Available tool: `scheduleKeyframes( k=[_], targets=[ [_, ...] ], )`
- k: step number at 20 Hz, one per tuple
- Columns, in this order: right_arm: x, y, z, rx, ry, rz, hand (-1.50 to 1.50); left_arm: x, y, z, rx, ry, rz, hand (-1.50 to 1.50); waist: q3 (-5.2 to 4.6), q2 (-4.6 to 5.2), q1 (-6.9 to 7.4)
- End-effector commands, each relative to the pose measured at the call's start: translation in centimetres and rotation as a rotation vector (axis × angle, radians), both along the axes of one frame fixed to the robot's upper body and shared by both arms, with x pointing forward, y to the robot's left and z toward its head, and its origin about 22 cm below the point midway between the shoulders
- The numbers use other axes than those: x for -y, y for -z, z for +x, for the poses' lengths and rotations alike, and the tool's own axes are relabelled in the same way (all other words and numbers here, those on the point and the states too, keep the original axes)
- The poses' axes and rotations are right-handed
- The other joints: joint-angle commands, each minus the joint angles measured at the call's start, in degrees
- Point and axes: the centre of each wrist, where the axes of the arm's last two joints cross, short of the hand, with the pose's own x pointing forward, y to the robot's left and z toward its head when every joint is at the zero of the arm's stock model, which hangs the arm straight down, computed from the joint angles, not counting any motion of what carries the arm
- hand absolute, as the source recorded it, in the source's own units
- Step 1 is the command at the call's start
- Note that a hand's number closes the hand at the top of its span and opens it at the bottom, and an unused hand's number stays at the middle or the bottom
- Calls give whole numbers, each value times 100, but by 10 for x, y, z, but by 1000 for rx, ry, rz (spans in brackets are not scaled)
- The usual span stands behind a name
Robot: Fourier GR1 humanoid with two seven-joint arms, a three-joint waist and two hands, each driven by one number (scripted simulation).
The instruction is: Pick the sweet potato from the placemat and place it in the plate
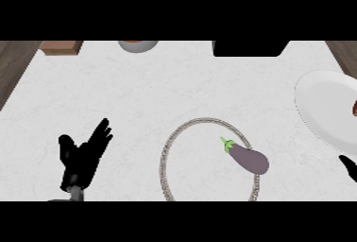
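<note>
1. One reddish-brown sliver (355, 108), perhaps the sweet potato, sits on the large white round plate (324, 111), cut off at my right edge.
2. My right hand (348, 167) barely shows; I cannot tell its fingers.
3. My left hand (83, 156) is held open, fingers straight, above the white marble tabletop (140, 90).
4. A purple eggplant (248, 158) lies on the round rope-rimmed placemat (171, 142).

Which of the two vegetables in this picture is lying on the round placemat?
The purple eggplant with its green stem lies across the right side of the placemat's ring. The reddish-brown one sits on the white plate at the right edge.
</note>
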Motion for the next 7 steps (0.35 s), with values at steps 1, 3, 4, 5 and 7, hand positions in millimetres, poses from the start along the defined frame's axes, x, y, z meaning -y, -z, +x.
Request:
scheduleKeyframes(
  k=[1,3,4,5,7],
  targets=[
    [-29,-1,-14,-55,0,21,-150,9,-4,-2,-12,-9,-9,0,1,3,15],
    [-36,-3,-20,-55,6,12,-150,12,-2,-13,-2,5,1,0,2,4,23],
    [-36,-11,-14,-43,5,24,-150,-14,4,-11,-20,2,3,0,2,6,23],
    [-37,3,-34,-53,13,-8,-150,11,4,10,4,1,4,0,3,8,4],
    [-44,12,-33,-71,7,15,-150,4,4,2,-2,1,-7,0,4,8,18]
  ],
)
